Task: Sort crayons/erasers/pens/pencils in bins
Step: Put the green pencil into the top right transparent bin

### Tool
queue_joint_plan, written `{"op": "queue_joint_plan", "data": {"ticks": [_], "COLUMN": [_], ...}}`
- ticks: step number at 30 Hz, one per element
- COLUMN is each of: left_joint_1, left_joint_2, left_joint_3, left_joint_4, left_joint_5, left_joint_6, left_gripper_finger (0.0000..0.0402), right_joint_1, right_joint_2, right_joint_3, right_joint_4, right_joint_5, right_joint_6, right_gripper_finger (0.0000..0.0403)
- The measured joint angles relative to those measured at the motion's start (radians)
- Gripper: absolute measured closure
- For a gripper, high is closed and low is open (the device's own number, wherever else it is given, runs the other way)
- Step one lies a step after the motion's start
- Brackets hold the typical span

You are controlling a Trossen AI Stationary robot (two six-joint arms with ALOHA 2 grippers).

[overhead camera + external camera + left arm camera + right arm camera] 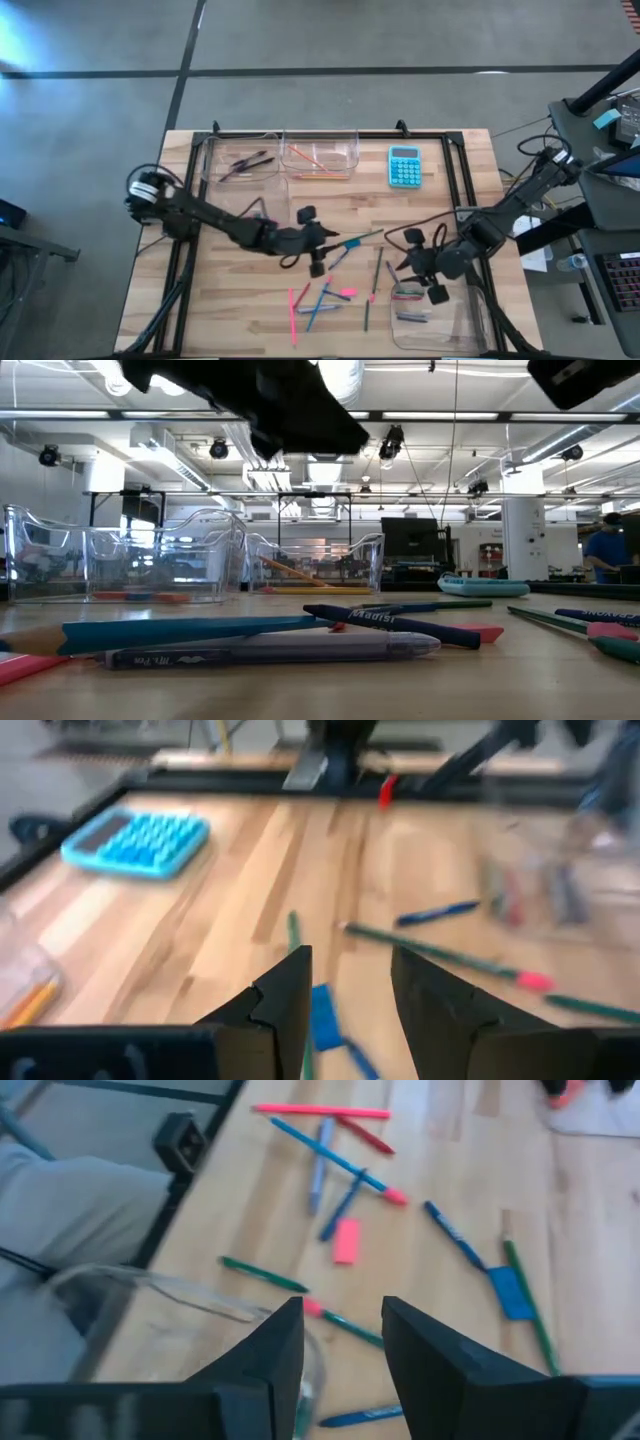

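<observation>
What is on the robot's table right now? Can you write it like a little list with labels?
table: wooden top
left gripper: jaws open, empty, above the blue eraser
right gripper: jaws open, empty, over the edge of the front right bin
back bins: two side by side, the left one with dark pens, the right one with orange sticks
calculator: turquoise, at the back, beside the bins
pink eraser: loose among the sticks
loose sticks: scattered at the front middle

A lab hall: exposed ceiling ducts [330,380], monitors [410,538], concrete floor [90,110].
</observation>
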Motion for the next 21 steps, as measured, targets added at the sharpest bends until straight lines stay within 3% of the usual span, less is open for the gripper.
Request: {"op": "queue_joint_plan", "data": {"ticks": [5, 14, 21], "left_joint_1": [0.052, 0.098, 0.098], "left_joint_2": [0.121, 0.27, 0.317], "left_joint_3": [0.081, 0.176, 0.199], "left_joint_4": [-0.066, -0.236, -0.272], "left_joint_5": [0.051, 0.118, 0.125], "left_joint_6": [-0.067, -0.118, -0.107], "left_gripper_finger": [0.0258, 0.0174, 0.0162], "right_joint_1": [-0.028, -0.028, -0.028], "right_joint_2": [-0.018, -0.023, -0.022], "right_joint_3": [-0.017, -0.018, -0.026], "right_joint_4": [-0.004, 0.028, 0.034], "right_joint_5": [0.0, 0.0, 0.0], "right_joint_6": [-0.024, -0.032, -0.039], "right_gripper_finger": [0.0284, 0.0284, 0.0284]}}
